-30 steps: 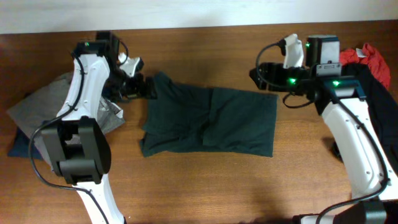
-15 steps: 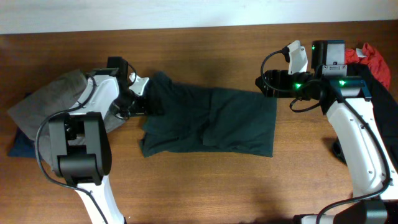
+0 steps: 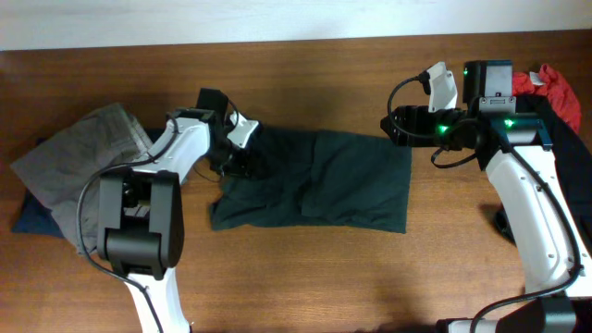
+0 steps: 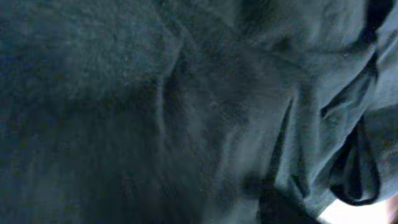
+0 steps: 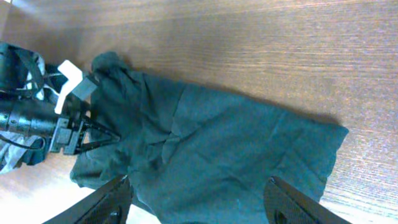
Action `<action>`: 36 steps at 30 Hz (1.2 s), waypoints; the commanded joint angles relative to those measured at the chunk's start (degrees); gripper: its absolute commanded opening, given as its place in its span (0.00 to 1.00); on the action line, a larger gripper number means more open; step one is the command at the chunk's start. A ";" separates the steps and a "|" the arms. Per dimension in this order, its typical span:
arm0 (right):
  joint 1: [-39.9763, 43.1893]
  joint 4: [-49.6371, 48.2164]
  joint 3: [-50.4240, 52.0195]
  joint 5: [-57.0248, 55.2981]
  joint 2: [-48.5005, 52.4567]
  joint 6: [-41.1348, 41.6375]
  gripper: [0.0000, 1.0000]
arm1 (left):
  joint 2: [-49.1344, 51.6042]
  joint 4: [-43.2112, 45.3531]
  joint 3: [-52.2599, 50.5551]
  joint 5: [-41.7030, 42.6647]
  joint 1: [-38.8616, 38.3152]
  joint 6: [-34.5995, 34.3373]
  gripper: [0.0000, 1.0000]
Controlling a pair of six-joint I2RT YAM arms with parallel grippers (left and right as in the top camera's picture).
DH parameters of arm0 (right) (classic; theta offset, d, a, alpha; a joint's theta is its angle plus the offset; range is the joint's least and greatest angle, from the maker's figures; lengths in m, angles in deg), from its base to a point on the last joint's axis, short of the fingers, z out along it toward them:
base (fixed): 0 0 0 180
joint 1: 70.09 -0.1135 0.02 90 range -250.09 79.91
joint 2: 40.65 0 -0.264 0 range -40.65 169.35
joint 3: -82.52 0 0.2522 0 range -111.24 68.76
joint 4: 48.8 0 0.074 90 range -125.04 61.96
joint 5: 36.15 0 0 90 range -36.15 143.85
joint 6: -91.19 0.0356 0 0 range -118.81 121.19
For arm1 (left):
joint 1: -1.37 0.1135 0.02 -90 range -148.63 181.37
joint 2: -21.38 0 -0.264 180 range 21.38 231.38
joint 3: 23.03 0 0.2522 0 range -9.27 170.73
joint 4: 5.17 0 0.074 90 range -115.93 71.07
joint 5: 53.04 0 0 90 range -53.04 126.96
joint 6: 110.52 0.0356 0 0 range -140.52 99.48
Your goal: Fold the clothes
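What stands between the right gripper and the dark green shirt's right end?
Nothing visible. The right gripper hangs open over the dark green shirt's far right corner, with clear air below it and only bare wooden table alongside.

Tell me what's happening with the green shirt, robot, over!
Left end effector on the dark green shirt, left edge, grip unclear. Right end effector open, above its top right corner. Shirt flat, left end bunched. Grey pile left, red garment right, both apart.
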 commanded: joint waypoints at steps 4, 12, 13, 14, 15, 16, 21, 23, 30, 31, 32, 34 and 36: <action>0.15 0.59 -0.13 -0.28 -0.07 -0.61 0.71 | 0.31 -4.50 1.68 -0.04 0.74 -1.57 0.01; 0.15 1.16 -0.13 -0.26 -0.07 -0.61 0.70 | -3.21 -25.14 22.88 -18.16 3.17 -1.29 0.01; 0.15 1.11 -0.13 -0.26 -0.07 -0.61 0.71 | -3.26 -26.69 26.32 -17.90 3.15 -1.33 0.00; 0.15 1.11 -0.13 -0.26 -0.07 -0.61 0.71 | -3.26 -28.33 30.18 -17.66 2.78 -1.33 0.01; 0.15 1.11 -0.13 -0.26 -0.07 -0.61 0.71 | -3.26 -29.70 33.55 -17.75 2.27 -1.31 0.01; 0.15 1.11 -0.13 -0.26 -0.07 -0.59 0.71 | -3.26 -30.73 36.26 -17.94 1.60 -1.33 0.00; 0.17 1.18 -0.13 -0.28 -0.07 -0.61 0.71 | -3.23 -32.76 40.48 -18.10 -2.64 -1.38 0.01; 0.17 1.31 -0.13 -0.28 -0.07 -0.61 0.71 | -2.91 -33.29 40.09 -18.14 -4.74 -1.36 0.00; 0.17 1.31 -0.13 -0.28 -0.07 -0.61 0.71 | 0.50 -32.52 39.08 -22.84 -14.08 -1.79 0.09; 0.15 1.31 -0.13 -0.28 -0.07 -0.61 0.71 | 1.14 -32.63 39.08 -22.84 -14.99 -1.79 0.10; 0.15 1.33 -0.13 -0.28 -0.07 -0.61 0.71 | 2.10 -32.74 39.08 -22.88 -16.24 -1.77 0.10; 0.15 1.33 -0.13 -0.28 -0.07 -0.61 0.71 | 3.87 -32.87 39.08 -23.26 -18.25 -1.77 0.13; 0.15 1.36 -0.13 -0.28 -0.07 -0.61 0.71 | 5.40 -32.92 39.08 -24.81 -19.82 -1.79 0.18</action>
